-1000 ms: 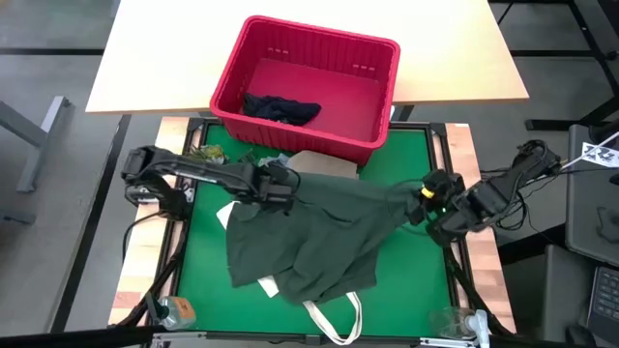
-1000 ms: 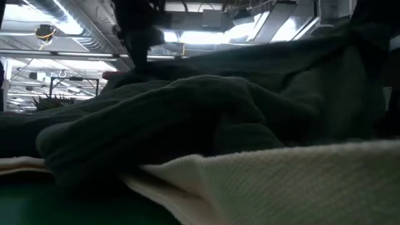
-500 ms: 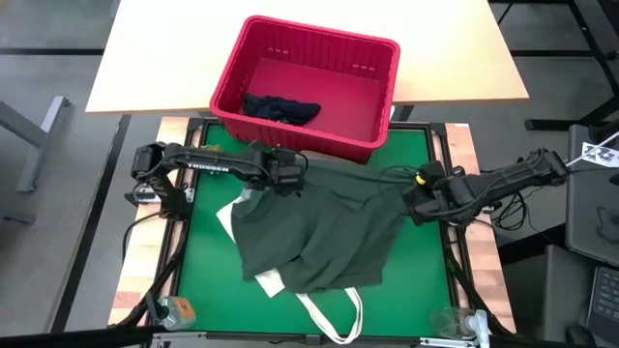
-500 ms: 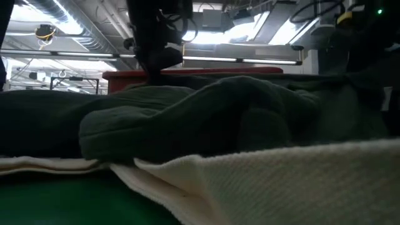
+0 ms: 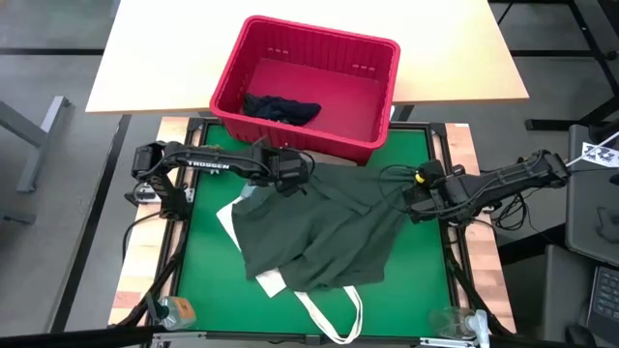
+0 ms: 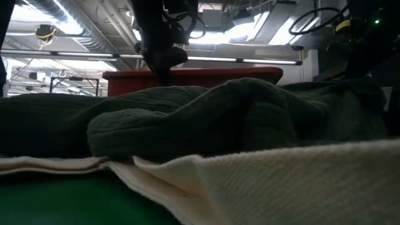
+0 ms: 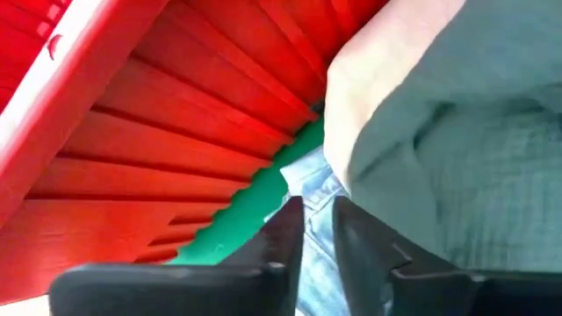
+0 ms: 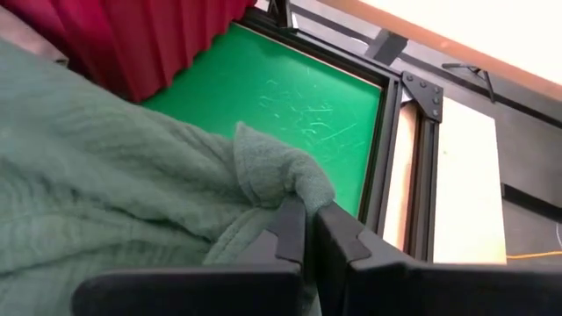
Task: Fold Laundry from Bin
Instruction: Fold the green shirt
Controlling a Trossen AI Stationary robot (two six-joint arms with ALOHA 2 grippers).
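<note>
Sitting at the far side of the bench (image 5: 198, 256), the red bin (image 5: 306, 89) is holding only one dark navy garment (image 5: 280, 108), bunched toward its left half; the rest of its floor is bare. Lying in front of the bin on the green mat, the dark olive shirt (image 5: 319, 232) is spreading across the middle and covering most of a white tote bag (image 5: 329, 317), whose strap loop is poking out at the near edge. A bit of beige cloth (image 5: 319, 162) is peeking out between the shirt and the bin's wall, and light blue denim (image 7: 314, 189) is showing in the left wrist view just beside that wall. The left pincer (image 5: 290, 181) is hovering well above the shirt's far left corner, a little short of the bin, its fingers standing slightly apart with a narrow gap and nothing visibly caught between them. The right pincer (image 5: 414, 203) is pinching shut on the shirt's right edge, with a small tuft of olive fabric bunching above its fingertips. From the low view, the shirt's rumpled folds and the tote's ribbed cloth are blocking most of the bin.
</note>
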